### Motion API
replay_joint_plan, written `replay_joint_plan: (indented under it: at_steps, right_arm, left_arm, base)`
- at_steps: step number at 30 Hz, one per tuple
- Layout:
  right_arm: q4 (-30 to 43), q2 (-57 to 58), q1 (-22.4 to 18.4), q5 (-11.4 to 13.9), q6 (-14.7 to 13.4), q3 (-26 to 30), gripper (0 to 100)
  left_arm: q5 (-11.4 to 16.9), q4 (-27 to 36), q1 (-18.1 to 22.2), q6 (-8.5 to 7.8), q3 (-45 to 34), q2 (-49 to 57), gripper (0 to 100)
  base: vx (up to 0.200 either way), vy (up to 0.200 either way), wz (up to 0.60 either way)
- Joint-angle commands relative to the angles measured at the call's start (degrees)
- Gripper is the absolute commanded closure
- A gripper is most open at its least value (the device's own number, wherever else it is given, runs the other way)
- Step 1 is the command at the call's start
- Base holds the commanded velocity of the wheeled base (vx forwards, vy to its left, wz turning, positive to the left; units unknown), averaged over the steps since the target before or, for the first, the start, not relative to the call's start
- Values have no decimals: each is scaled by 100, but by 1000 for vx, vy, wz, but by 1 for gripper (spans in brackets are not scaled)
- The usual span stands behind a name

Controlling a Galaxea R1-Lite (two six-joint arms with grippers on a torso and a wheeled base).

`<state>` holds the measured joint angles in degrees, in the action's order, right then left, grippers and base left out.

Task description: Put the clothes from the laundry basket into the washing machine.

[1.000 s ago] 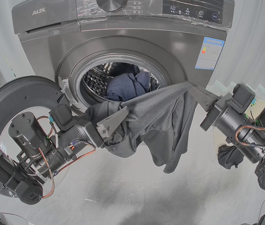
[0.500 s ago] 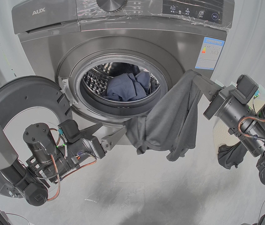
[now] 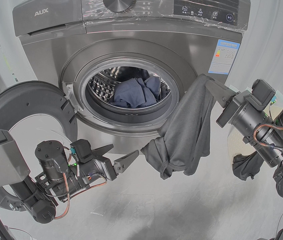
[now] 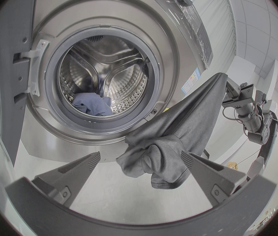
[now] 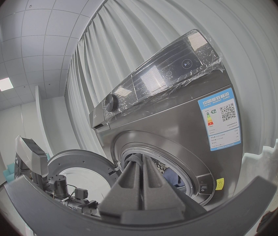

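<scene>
grey shirt [image 3: 185, 127] hangs down from my right gripper [image 3: 212, 84], jaws pinched shut on its top, just right of the round hole of the washing machine [image 3: 168, 40], and my left gripper [image 3: 124, 149], jaws wide apart and empty, sits low beside its bottom end.

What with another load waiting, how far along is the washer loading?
Done: blue clothes lie in the washing machine drum. In hand: the right gripper is shut on a grey garment hanging outside, beside the door opening; the left gripper is open and empty, below it. Left: getting that garment in, plus a dark cloth draped at the laundry basket.
</scene>
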<state>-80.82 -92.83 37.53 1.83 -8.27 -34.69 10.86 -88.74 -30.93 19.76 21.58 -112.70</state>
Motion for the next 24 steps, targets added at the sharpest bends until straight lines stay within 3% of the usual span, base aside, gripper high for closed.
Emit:
replay_joint_plan:
  at_steps: [1, 5, 8, 9, 10, 12, 19, 24]
  right_arm:
    - [-4, -24, 26, 2, 0, -2, 100]
    - [-4, -16, 43, 2, 0, -11, 100]
    - [5, -16, 43, 2, 0, -37, 100]
    - [5, -16, 43, 2, 0, -20, 100]
    - [5, -16, 43, 2, 0, -29, 100]
    - [5, -16, 52, 2, 0, -55, 100]
    - [5, -24, 87, 2, 0, -29, 100]
    - [5, -24, 96, 11, 0, -37, 100]
  left_arm:
    - [21, -3, -10, 19, -13, -138, 0]
    - [39, -21, -194, 54, -40, -217, 0]
    - [65, -12, -230, 195, -84, -164, 0]
    - [74, -12, -265, 555, -13, -120, 0]
    - [92, -12, -309, 740, 48, -112, 0]
    - [153, 32, -326, 933, 259, -164, 0]
    - [285, 401, -326, 1267, 760, -393, 0]
    - [355, 410, -326, 1285, 901, -595, 0]
  base:
    - [0, 0, 0]
    - [0, 0, 0]
    - [0, 0, 0]
    - [0, 0, 0]
    - [0, 0, 0]
    - [0, 0, 0]
    - [0, 0, 0]
    - [0, 0, 0]
